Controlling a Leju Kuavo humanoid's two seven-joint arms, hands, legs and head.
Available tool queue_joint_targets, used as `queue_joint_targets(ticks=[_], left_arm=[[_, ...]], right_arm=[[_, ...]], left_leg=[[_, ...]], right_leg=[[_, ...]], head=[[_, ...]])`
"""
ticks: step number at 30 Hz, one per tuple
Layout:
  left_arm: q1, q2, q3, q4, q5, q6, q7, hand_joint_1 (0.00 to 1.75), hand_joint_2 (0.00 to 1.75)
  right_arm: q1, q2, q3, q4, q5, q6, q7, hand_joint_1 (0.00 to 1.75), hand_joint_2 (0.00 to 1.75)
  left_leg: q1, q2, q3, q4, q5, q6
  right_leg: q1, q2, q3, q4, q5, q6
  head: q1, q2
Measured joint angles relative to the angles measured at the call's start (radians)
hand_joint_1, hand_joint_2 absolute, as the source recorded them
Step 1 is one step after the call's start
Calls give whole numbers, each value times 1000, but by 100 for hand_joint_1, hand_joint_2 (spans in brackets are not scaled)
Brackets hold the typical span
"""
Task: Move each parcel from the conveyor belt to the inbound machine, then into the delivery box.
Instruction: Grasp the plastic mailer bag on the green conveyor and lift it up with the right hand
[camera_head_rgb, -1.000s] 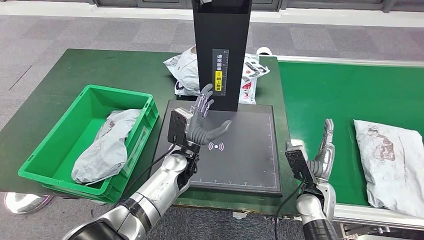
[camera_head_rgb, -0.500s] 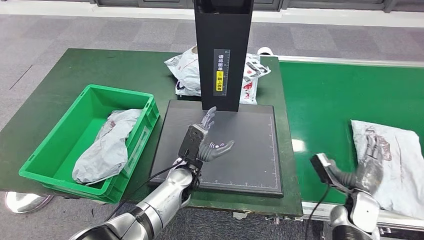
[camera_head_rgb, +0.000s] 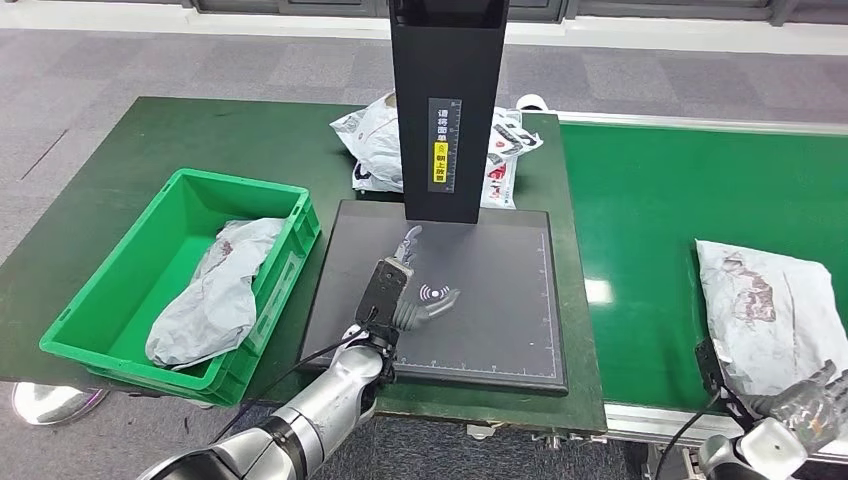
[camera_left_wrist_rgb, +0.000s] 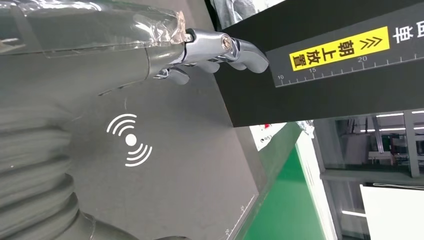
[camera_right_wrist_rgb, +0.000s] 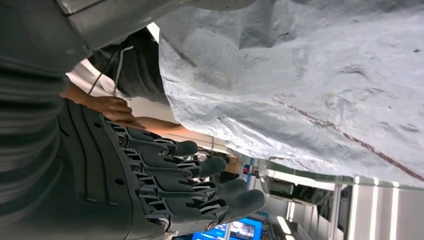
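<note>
- Parcel (camera_head_rgb: 765, 315) on the green conveyor belt (camera_head_rgb: 650, 230): a crumpled grey mailer lying flat at the belt's near edge, not yet lifted.
- Right hand (camera_head_rgb: 812, 400): low at the parcel's near corner, fingers (camera_right_wrist_rgb: 200, 167) extended side by side beneath the bag's rim (apparently placed to scoop from below). Whether it has a grasp cannot be told.
- Left hand (camera_head_rgb: 412, 295): spread wide and holding nothing above the black scan plate (camera_head_rgb: 500, 320) of the inbound machine (camera_head_rgb: 447, 110), beside the white signal mark (camera_left_wrist_rgb: 130, 139); probably waiting to receive the parcel there.
- Delivery box (camera_head_rgb: 120, 300): a green crate left of the plate, holding one grey bag (camera_head_rgb: 210, 295) already delivered.
- White printed mailers (camera_head_rgb: 372, 145): heaped behind the machine's column.
</note>
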Motion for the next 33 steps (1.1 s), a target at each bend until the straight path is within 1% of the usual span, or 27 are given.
queue_joint_targets(ticks=[6,8,12,15,18,21,23,25,27,28,29,30,31,33], left_arm=[[-4,-2,0,14,7,1,-3,0,175],[-8,-3,0,18,10,1,-5,0,175],[-19,-4,8,30,8,0,-15,0,175],[-26,-4,14,38,4,-4,-23,0,175],[-31,-2,20,43,0,-7,-29,0,175],[-34,2,33,43,-6,-8,-28,0,175],[-34,5,42,43,-12,-9,-27,0,175],[-34,7,52,42,-18,-9,-27,0,175],[-34,9,62,40,-24,-7,-26,0,175],[-33,10,67,40,-27,-5,-25,0,175],[-33,11,72,39,-30,-2,-26,0,175],[-32,11,79,38,-34,2,-27,0,175],[-32,12,85,36,-37,6,-29,0,175],[-31,13,99,29,-45,11,-35,0,175]], right_arm=[[-29,-14,0,64,-1,2,6,0,175],[-39,-18,0,90,-3,26,13,0,175],[-60,-21,-1,131,-19,180,-7,175,175],[-86,-21,-10,147,-49,283,-65,175,175],[-98,-18,-17,157,-70,316,-129,175,175],[-105,-15,-19,161,-74,301,-183,175,175],[-110,-12,-19,162,-77,275,-220,175,175],[-115,-6,-19,162,-86,238,-259,175,175],[-121,4,-19,162,-111,180,-320,175,175],[-126,12,-20,161,-132,144,-365,175,175],[-132,24,-20,160,-167,102,-432,175,175],[-140,39,-22,155,-215,66,-516,175,175],[-149,58,-26,144,-280,40,-619,175,175],[-164,107,-31,100,-442,29,-821,175,175]], left_leg=[[0,0,0,0,0,0],[0,-1,0,0,0,0],[0,0,0,0,0,0],[0,1,1,0,0,0],[0,1,2,0,0,0],[0,1,2,0,0,1],[0,1,2,0,0,0],[0,1,2,0,0,0],[0,1,2,0,1,0],[0,1,2,0,1,0],[0,1,1,0,1,0],[0,1,1,0,1,0],[0,2,1,0,1,0],[0,3,2,0,2,-1]], right_leg=[[0,0,0,0,0,0],[0,-1,0,0,0,0],[0,0,0,0,0,0],[0,2,1,0,0,0],[0,1,2,0,1,1],[0,1,2,0,1,2],[0,2,3,0,2,2],[0,2,3,0,2,2],[0,2,2,0,2,2],[0,2,2,0,2,2],[0,2,2,1,2,2],[0,2,2,1,2,2],[0,3,2,1,2,2],[1,4,1,1,2,1]], head=[[0,0],[0,0],[0,0],[0,0],[0,0],[0,0],[0,0],[0,0],[0,0],[0,0],[0,0],[0,0],[0,0],[0,0]])
